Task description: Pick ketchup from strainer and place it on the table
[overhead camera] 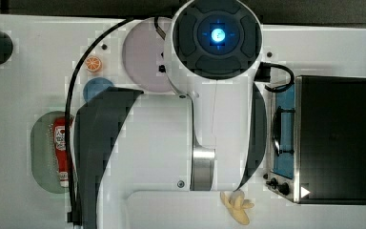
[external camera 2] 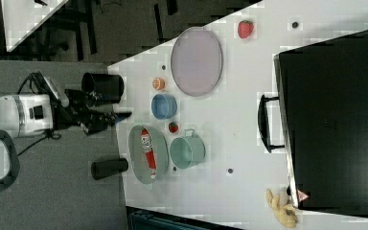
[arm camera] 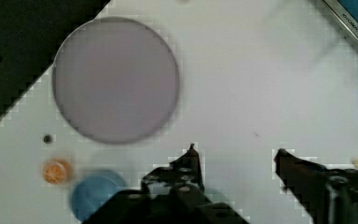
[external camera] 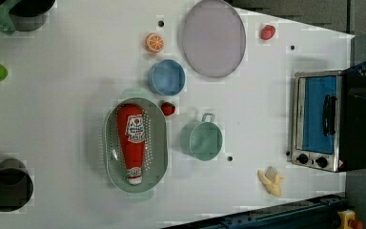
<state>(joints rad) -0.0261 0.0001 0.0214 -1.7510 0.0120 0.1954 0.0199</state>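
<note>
The ketchup (external camera: 132, 138), a long red bottle with a white cap and a white-and-red label, lies lengthwise in the pale green oval strainer (external camera: 158, 143) on the white table (external camera: 66, 95). The top view shows the ketchup (overhead camera: 63, 150) and the strainer (overhead camera: 42, 152) at its left, partly behind the arm. In the right view my gripper (external camera 2: 120, 115) hangs well clear of the tabletop, apart from the ketchup (external camera 2: 148, 154). In the wrist view the gripper (arm camera: 237, 154) is open, with bare table between its fingers (arm camera: 191, 156).
Next to the strainer are a small strawberry (external camera: 167, 109), a green cup with handle (external camera: 202, 140) and a blue bowl (external camera: 166, 77). Beyond lie a grey-lilac plate (external camera: 213, 38), an orange slice (external camera: 154, 42), a toaster oven (external camera: 321, 119) and a banana (external camera: 270, 181).
</note>
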